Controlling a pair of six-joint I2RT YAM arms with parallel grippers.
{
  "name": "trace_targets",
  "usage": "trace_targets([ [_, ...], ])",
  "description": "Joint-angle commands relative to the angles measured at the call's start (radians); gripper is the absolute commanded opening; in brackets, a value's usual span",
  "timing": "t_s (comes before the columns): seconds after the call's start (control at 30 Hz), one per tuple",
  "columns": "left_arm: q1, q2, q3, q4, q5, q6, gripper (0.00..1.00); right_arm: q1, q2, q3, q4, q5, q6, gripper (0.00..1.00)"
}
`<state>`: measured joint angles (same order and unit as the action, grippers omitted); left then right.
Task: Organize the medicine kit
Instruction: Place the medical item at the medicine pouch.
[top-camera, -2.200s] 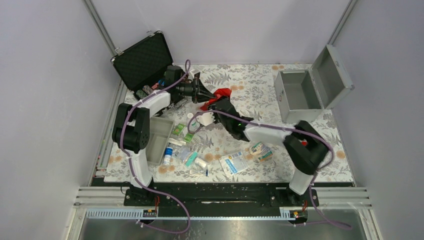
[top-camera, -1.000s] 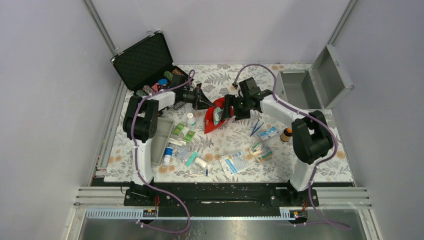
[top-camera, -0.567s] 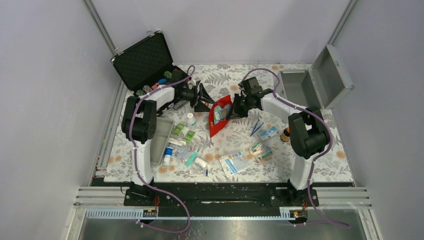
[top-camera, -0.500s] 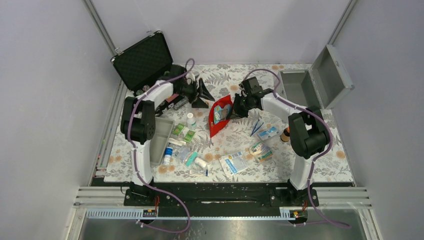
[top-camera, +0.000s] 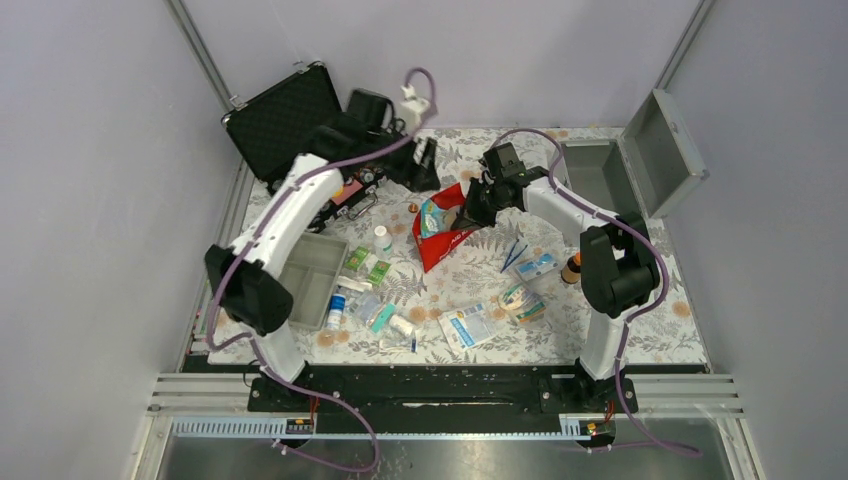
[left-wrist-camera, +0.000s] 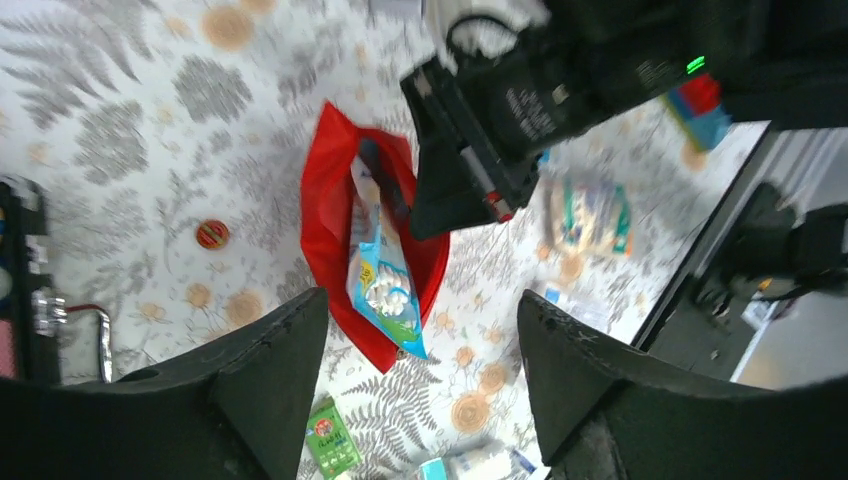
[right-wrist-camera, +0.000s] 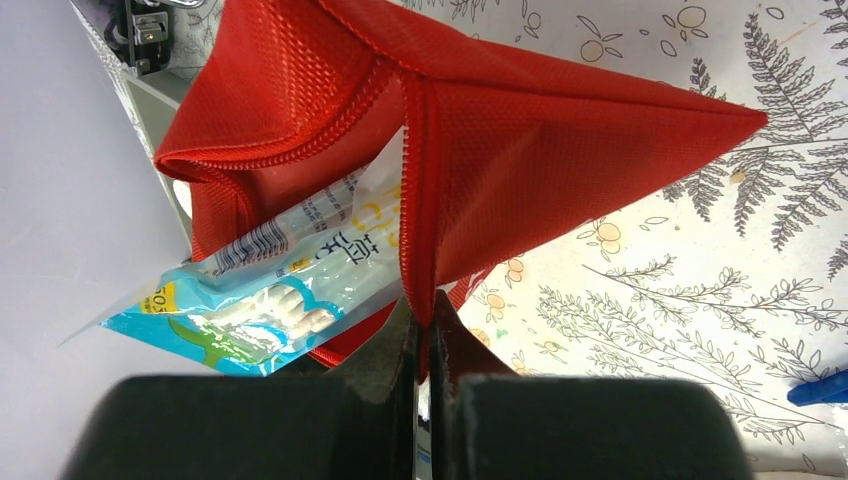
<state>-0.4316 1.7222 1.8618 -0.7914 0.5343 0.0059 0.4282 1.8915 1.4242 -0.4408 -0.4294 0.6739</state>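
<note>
Clamped by right gripper (right-wrist-camera: 420, 310): one red pouch (right-wrist-camera: 550, 160) at seam — one blue-white sachet (right-wrist-camera: 260, 300) protruding. Released, jaws apart above pouch: left gripper (left-wrist-camera: 420, 300). One medicine kit (top-camera: 600, 190) — lid open.

The right gripper (top-camera: 468, 213) pinches the red pouch (top-camera: 447, 243) on the worktop (top-camera: 640, 320), a blue packet (top-camera: 434, 214) poking out; the medicine kit (top-camera: 657, 153) stands open at right rear.

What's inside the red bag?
A blue and white packet of little white pieces pokes out of the red bag. The bag's cloth covers anything deeper inside, so I cannot tell what else is there.
</note>
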Motion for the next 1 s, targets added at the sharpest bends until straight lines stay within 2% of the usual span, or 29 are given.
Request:
trace_targets([
  [0.0,-0.044,0.14,-0.009,-0.127,-0.189,0.126,0.67,0.004,-0.019,0.008,-0.031,-0.015,-0.045,0.0],
  [0.1,-0.056,0.199,0.02,-0.161,-0.171,0.128,0.62,0.007,-0.029,-0.006,-0.04,-0.012,-0.081,0.0],
  [0.23,-0.076,0.26,0.039,-0.179,-0.148,0.098,0.49,0.011,-0.034,-0.022,-0.034,-0.027,-0.092,0.0],
  [0.37,-0.095,0.284,0.054,-0.186,-0.152,0.1,0.46,0.026,-0.04,-0.034,-0.029,-0.031,-0.105,0.0],
  [0.57,-0.099,0.344,0.166,-0.291,-0.068,0.094,0.33,0.034,-0.013,-0.028,-0.029,-0.046,-0.098,0.0],
  [0.8,-0.124,0.37,0.176,-0.331,-0.058,0.097,0.25,0.034,-0.003,-0.022,-0.03,-0.056,-0.098,0.0],
  [0.97,-0.137,0.389,0.17,-0.348,-0.104,0.101,0.27,0.034,-0.011,-0.021,-0.033,-0.059,-0.105,0.0],
])
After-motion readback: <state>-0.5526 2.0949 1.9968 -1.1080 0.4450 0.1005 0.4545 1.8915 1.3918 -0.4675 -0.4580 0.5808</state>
